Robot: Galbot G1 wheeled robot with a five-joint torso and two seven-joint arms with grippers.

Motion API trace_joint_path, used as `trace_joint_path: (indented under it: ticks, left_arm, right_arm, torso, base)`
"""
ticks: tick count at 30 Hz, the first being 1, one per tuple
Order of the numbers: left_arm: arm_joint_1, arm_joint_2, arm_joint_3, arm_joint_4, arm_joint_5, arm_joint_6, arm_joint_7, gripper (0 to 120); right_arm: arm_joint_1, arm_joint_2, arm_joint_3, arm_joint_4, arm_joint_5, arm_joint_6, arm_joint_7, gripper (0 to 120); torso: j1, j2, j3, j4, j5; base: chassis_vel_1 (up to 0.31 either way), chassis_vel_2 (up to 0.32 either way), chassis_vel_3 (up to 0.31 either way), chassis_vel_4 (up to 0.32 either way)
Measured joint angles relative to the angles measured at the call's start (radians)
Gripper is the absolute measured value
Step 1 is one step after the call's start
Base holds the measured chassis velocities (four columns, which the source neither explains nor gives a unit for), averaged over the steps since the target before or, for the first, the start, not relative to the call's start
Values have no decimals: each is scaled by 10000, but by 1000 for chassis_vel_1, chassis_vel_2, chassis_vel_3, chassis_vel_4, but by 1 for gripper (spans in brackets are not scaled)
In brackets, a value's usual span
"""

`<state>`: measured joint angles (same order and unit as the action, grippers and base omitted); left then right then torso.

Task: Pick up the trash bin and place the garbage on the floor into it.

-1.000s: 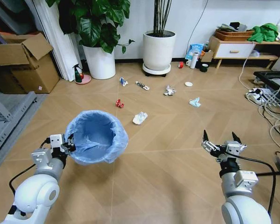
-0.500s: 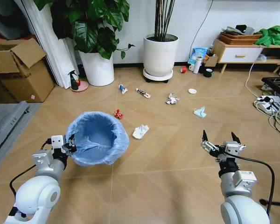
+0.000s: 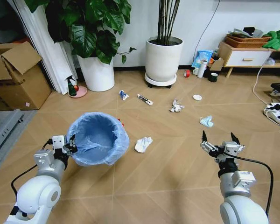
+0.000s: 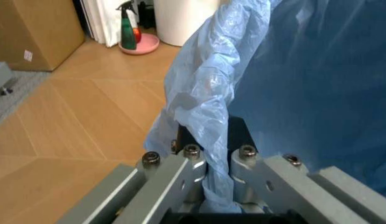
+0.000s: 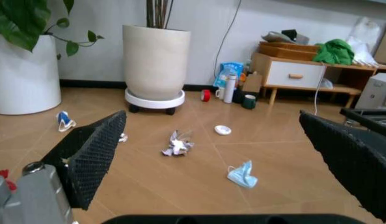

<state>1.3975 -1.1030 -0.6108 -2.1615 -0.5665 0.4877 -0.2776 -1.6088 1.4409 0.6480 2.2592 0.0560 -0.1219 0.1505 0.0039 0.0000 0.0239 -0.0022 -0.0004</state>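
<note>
Bin step done: your left end effector [image 3: 70,145] is clamped on the trash bin [image 3: 98,138] rim. Right end effector [image 3: 220,143] spread wide, empty. Next needs reaching the crumpled paper wad [image 3: 143,143] on the floor [image 3: 168,182].

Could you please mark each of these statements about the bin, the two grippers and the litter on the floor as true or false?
1. The left gripper is clamped on the trash bin at its bag-lined rim. True.
2. The right gripper holds a paper wad. False: its fingers are spread open and hold nothing.
3. A crumpled white paper wad lies on the floor just beside the bin. True.
4. The light-blue face mask is inside the bin. False: it lies on the floor, ahead of the right gripper.
5. The bin lies tipped over on the floor. False: it is upright, its mouth facing up.
</note>
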Motion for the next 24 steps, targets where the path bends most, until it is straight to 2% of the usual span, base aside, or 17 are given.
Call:
trace_joint_path:
  ticks: [24]
  left_arm:
    - [-209,-5,81,337,2,-30,105,0]
  right_arm:
    - [28,55,-65,-198,-149,103,-147,100]
  torso:
    - [0,0,1,0,-4]
  base:
    - [-76,225,79,-226]
